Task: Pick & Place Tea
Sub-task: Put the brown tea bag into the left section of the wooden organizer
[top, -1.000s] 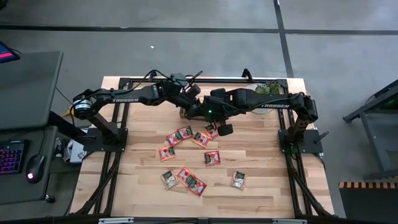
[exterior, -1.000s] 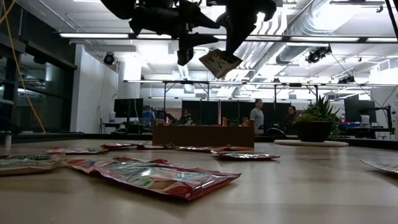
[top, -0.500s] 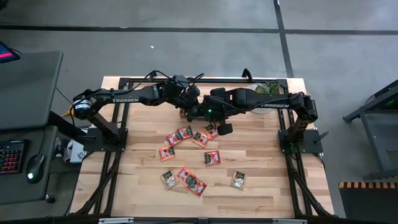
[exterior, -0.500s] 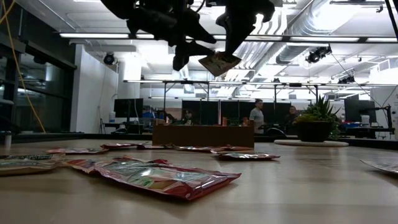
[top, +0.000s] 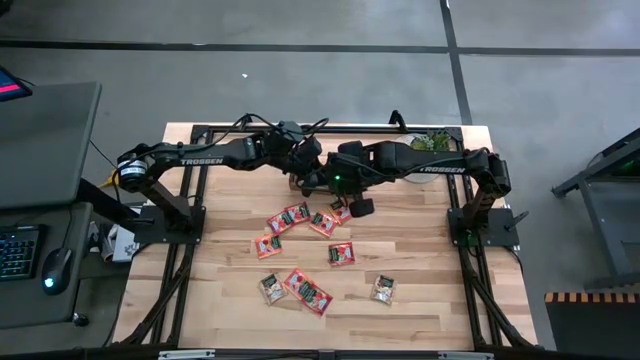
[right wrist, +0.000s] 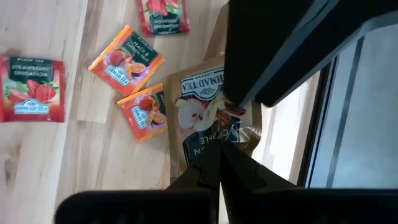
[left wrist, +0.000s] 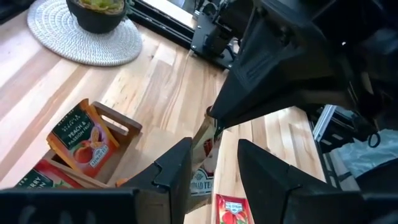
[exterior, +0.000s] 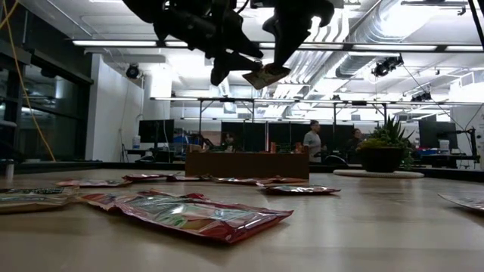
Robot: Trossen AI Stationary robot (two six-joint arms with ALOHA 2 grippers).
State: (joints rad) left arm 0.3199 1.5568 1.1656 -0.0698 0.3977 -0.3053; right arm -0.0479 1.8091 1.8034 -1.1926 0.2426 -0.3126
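In the high view, the left pincer (top: 305,172) and the right pincer (top: 322,183) are being held close together above the upper middle of the worktop (top: 420,260), with loose tea sachets (top: 300,250) being left scattered below them at the frame's centre. In the low view, a brown sachet (exterior: 265,75) is being pinched high at the top centre, the wooden tray (exterior: 247,164) standing far behind. In the right wrist view, the brown sachet (right wrist: 208,124) is being clamped by the pressed-together right pincer (right wrist: 217,163); in the left wrist view, the left pincer (left wrist: 214,165) is being kept spread on either side of it.
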